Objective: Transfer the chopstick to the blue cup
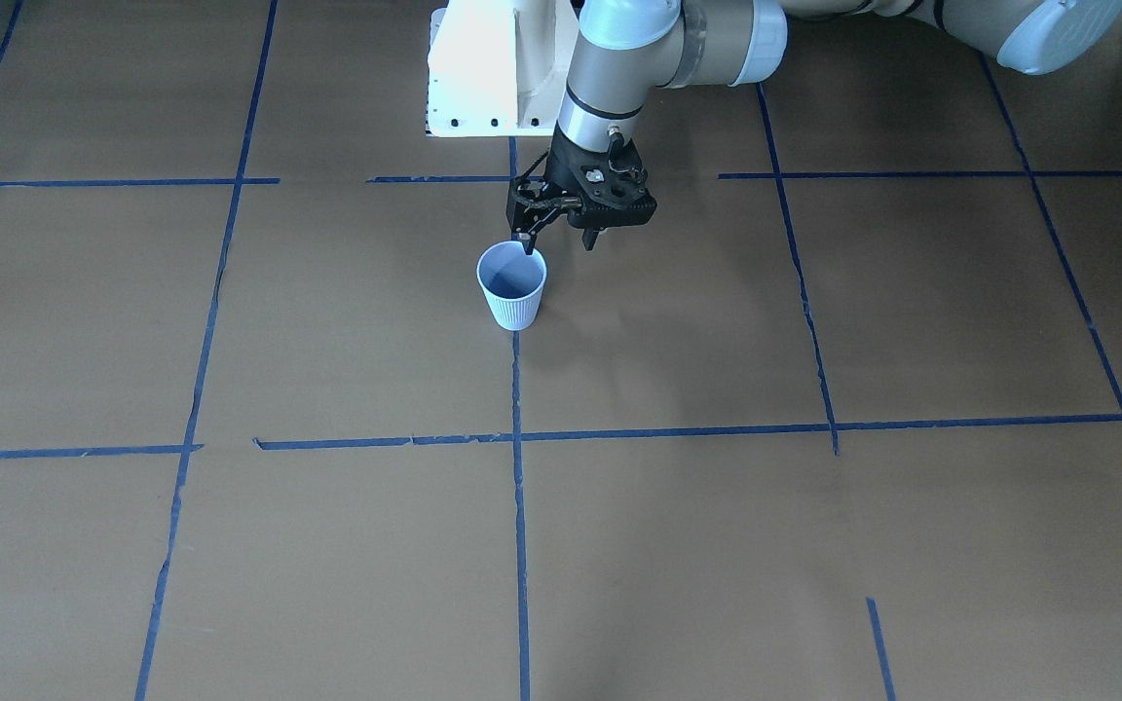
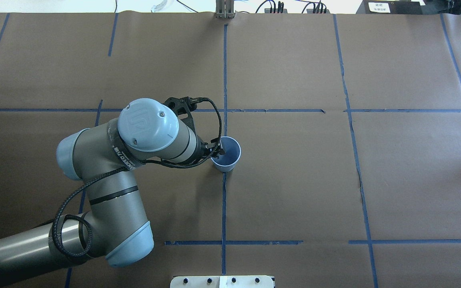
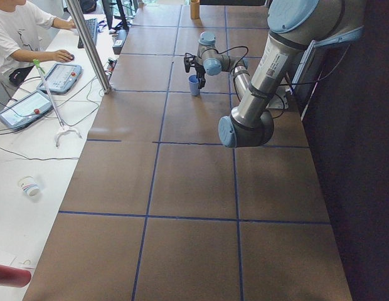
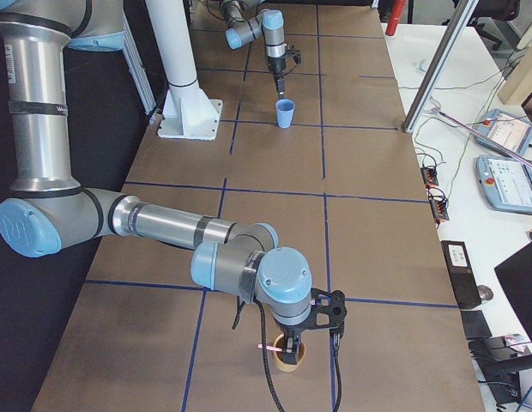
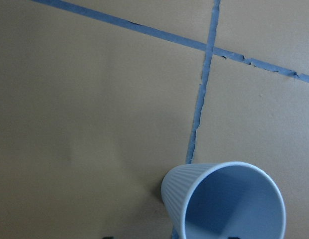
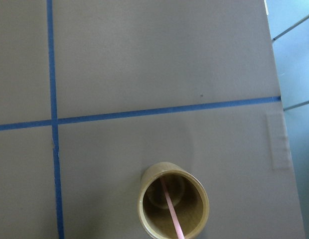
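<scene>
The pale-blue ribbed cup (image 1: 511, 287) stands upright on a blue tape line near the robot's base; it also shows in the overhead view (image 2: 227, 154) and the left wrist view (image 5: 224, 204). My left gripper (image 1: 559, 241) is open at the cup's rim, with one finger over the inside and the other outside. It holds nothing. A pink chopstick (image 6: 171, 209) leans inside a tan cup (image 6: 147, 201). My right gripper (image 4: 289, 343) hangs just above that tan cup (image 4: 289, 362); I cannot tell whether it is open or shut.
The robot's white base mount (image 1: 493, 68) stands just behind the blue cup. Brown paper with blue tape lines (image 2: 224, 208) covers the table. An operator (image 3: 15, 37) and tablets (image 3: 63, 76) are at a side desk.
</scene>
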### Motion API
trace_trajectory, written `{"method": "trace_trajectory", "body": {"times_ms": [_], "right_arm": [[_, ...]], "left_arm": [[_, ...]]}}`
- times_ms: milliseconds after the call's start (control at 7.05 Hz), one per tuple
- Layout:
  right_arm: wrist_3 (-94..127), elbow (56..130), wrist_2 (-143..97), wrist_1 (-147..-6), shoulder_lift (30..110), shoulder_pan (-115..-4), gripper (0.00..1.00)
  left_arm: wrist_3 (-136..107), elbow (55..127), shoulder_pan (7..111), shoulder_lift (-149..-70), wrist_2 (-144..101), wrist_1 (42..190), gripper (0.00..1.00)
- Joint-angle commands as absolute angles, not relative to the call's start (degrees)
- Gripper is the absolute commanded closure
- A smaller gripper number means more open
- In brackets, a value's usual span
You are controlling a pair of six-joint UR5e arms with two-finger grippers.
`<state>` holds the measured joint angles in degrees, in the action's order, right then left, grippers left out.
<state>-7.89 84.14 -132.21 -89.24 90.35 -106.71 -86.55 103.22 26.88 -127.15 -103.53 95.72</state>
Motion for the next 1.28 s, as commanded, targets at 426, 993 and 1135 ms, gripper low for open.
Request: {"method": "trace_trajectory", "body": {"times_ms": [426, 993, 1135], "right_arm": [[-6.59, 75.77, -137.02, -88.68, 91.05, -105.57, 0.06], [-6.33, 75.67, -137.64, -88.95, 92.55, -104.24, 0.47], [-6.42, 75.67, -137.64, -88.86, 92.98, -104.24, 0.69]], "left_arm": [[-86.57, 104.85, 26.81, -126.21, -103.54, 95.71, 0.19], [-86.66, 105.73, 26.81, -126.21, -103.54, 95.71, 0.18], [-86.75, 105.73, 26.81, -126.21, -103.54, 95.71, 0.17]]}}
